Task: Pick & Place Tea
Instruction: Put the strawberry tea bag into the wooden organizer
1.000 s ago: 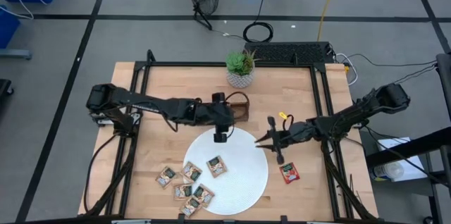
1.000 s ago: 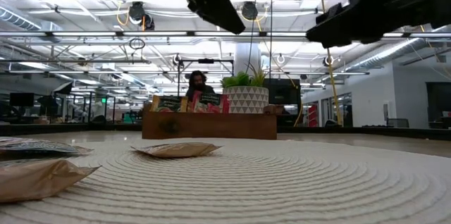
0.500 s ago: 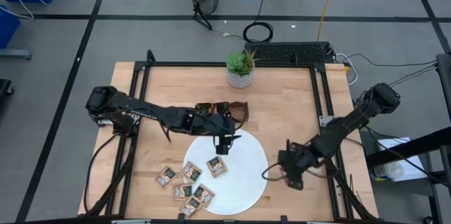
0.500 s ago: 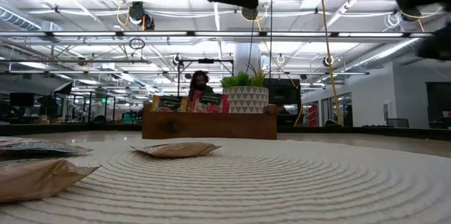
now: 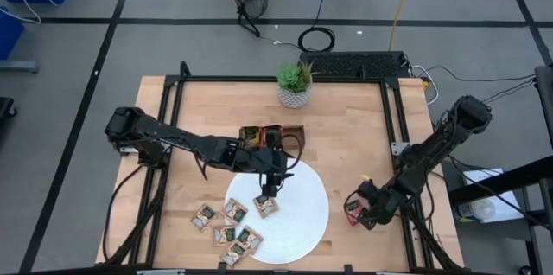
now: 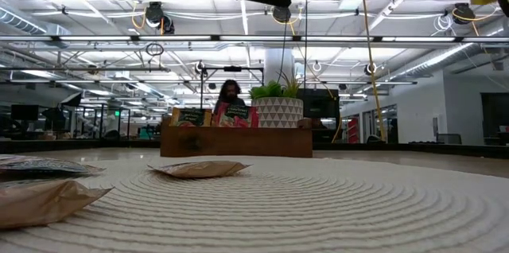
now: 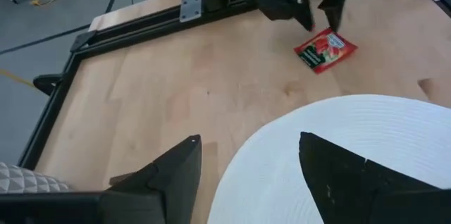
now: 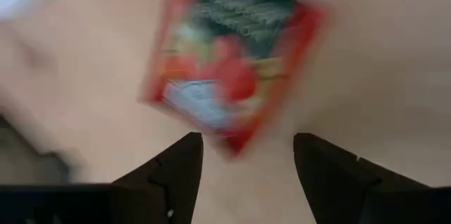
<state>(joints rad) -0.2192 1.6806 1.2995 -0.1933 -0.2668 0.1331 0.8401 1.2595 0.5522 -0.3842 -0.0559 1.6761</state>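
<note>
Your right gripper (image 5: pixel 361 208) has come down from mid-air beside the plate to the tabletop just off the plate's right edge, and it now stands directly over the red sachet (image 7: pixel 325 49) lying on the bare wood. In the right wrist view that sachet fills the space ahead of the fingers (image 8: pixel 176 175), which are spread with a clear gap and hold nothing; the packet lies flat and untouched between their lines, slightly askew. Over the same interval your left gripper (image 5: pixel 270 190) has moved forward to the rear rim of the white plate (image 5: pixel 307 214), and it now hangs behind the tan sachet (image 5: pixel 266 205) resting on the plate's left half, its fingers (image 7: pixel 176 175) likewise spread and empty. The remaining tan sachets (image 5: pixel 226 233) lie in a loose cluster at the plate's front-left edge, some on the wood, some on the rim. The wooden tray (image 5: pixel 275 134) behind the plate already holds sachets standing upright, as the low view confirms. My judgement: only the right arm has finished its approach and is poised for a pick, so neither sachet is yet secured. The red one sits flat on wood, so you will likely need the fingertips right at the surface to catch an edge.
</note>
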